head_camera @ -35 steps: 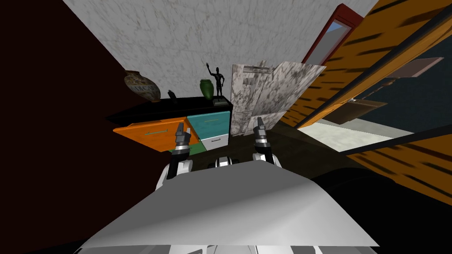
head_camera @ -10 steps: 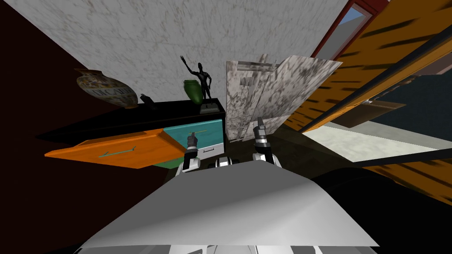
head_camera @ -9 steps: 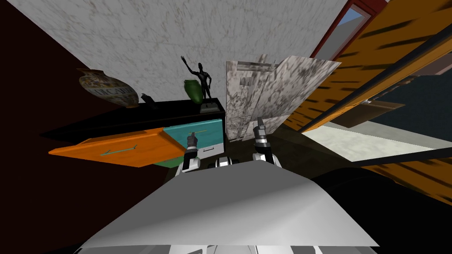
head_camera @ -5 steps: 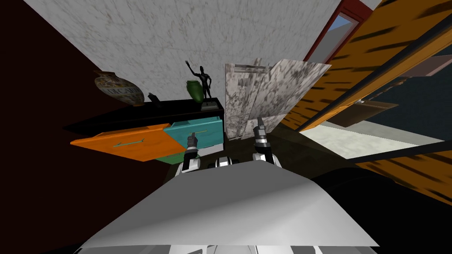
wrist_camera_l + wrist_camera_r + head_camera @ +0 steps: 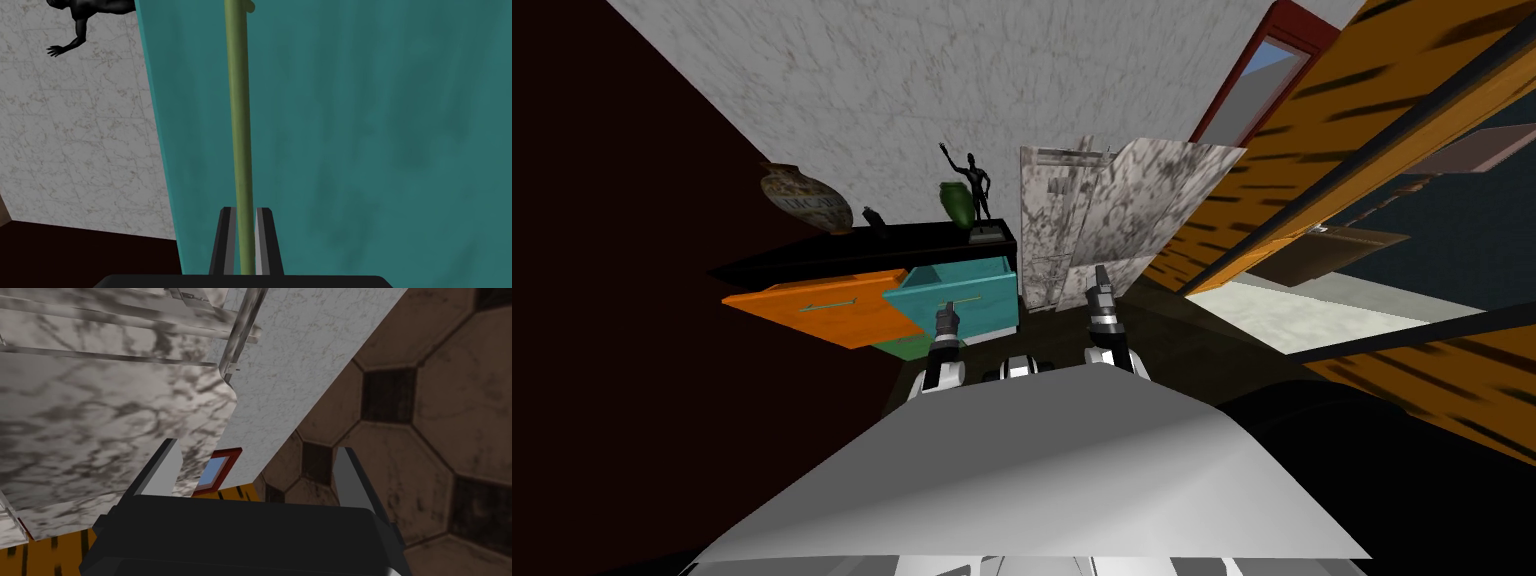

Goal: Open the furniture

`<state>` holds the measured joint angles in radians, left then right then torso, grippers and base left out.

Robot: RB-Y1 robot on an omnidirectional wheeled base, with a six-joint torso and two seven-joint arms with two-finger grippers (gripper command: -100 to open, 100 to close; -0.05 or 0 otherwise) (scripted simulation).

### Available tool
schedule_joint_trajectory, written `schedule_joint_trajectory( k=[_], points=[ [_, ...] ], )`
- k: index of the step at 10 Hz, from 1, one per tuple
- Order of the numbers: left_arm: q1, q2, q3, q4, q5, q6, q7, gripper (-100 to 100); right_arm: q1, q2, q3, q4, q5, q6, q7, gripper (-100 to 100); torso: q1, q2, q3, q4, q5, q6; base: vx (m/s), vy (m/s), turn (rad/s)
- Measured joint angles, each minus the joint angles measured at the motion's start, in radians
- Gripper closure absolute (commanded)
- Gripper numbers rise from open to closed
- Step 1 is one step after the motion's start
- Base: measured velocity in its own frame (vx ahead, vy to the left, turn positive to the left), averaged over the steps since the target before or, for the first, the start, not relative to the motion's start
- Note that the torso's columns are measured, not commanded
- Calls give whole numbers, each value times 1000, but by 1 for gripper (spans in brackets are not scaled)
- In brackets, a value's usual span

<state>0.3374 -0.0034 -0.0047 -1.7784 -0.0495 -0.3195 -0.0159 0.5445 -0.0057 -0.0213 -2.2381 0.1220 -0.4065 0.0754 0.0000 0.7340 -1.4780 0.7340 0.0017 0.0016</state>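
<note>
Both forearms reach straight forward, side by side and about level. The left tool (image 5: 946, 310) has its two fingers (image 5: 225, 240) pressed close together on a thin olive handle (image 5: 239, 125) that runs between them. The right tool (image 5: 257, 447) hangs free, its fingers spread wide, gripping nothing.

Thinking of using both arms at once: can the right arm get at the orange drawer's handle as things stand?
Probably not. The orange drawer lies beyond the left gripper, whose fingers are shut on the teal drawer's handle, so the open right gripper would have to cross that arm.
</note>
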Motion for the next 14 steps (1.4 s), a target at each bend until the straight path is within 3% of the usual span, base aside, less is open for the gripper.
schedule_joint_trajectory(
  k=[1,10,11,14],
  points=[
    [2,0,-1,0,0,1,0,-100,0,0,0,0,0,0,0,0,1,-4,-3,1,-1,0,-22,-2,-21],
    [60,-1,-14,-244,-6,190,5,-100,0,0,0,0,0,0,0,0,0,4,2,4,-2,-2,7,3,-14],
    [60,-1,-14,-247,-6,195,5,0,0,0,0,0,0,0,0,0,0,4,2,4,-2,-2,0,0,0],
    [60,-1,-14,-247,-6,195,5,0,0,0,0,0,0,0,0,0,0,4,2,4,-2,-2,0,0,0]
  ],
)
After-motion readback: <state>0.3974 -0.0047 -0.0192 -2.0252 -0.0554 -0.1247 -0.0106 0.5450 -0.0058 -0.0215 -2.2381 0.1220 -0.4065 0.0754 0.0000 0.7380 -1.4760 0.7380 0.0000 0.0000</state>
